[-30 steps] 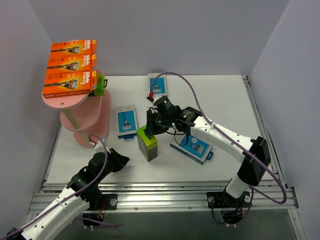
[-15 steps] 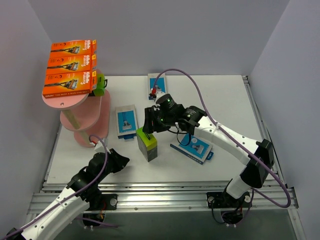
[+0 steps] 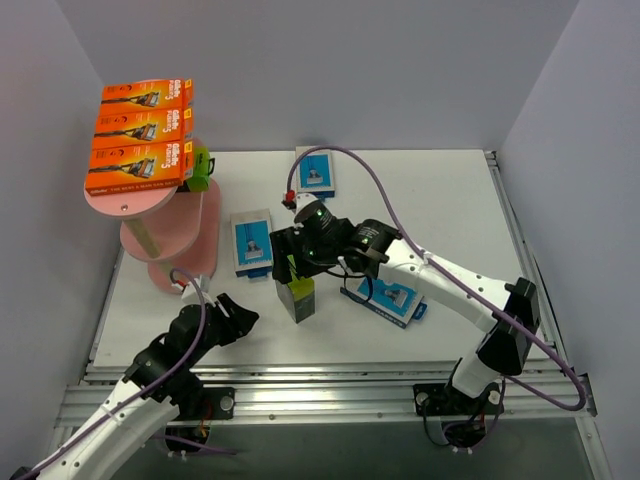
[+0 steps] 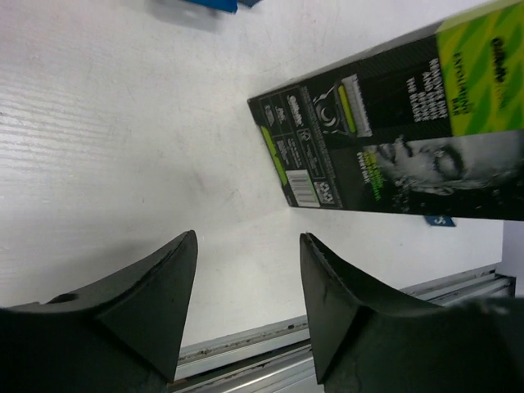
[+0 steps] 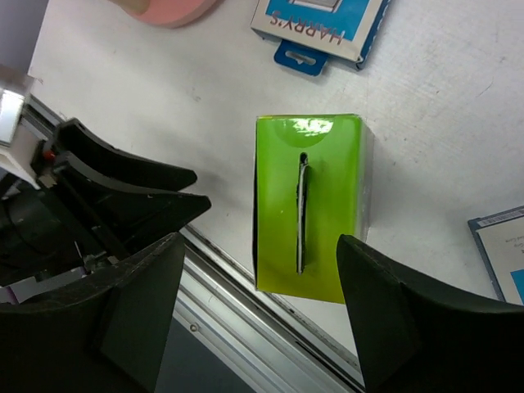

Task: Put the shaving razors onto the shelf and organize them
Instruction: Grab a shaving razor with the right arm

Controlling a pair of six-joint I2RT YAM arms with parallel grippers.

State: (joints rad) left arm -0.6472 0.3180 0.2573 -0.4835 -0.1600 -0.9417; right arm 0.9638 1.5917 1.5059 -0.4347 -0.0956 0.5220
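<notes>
Okay, right pincer (image 5: 260,246) is open, fingers spread on either side of the black-and-green pack (image 5: 307,213), with a gap showing on the left side, so I'm calling it not gripped. That pack stands upright on the table (image 3: 440,190), lime top facing the right wrist camera, roughly mid-table in the overhead view. Left pincer (image 4: 247,246) is open too and empty, low over the table by the near edge, with the same pack ahead of it and apart from its fingers. The shelf (image 3: 130,200) sits at the far left, and three orange packs (image 3: 143,124) lie flat in a row on its top board. A lime-green pack end (image 3: 200,170) pokes out just beside that board; I can't tell which board it sits on. A blue pack (image 3: 252,242) lies flat between the shelf and the upright pack. A second blue pack (image 3: 316,172) lies farther back. A third blue pack (image 3: 388,298) is partly under the right arm.
</notes>
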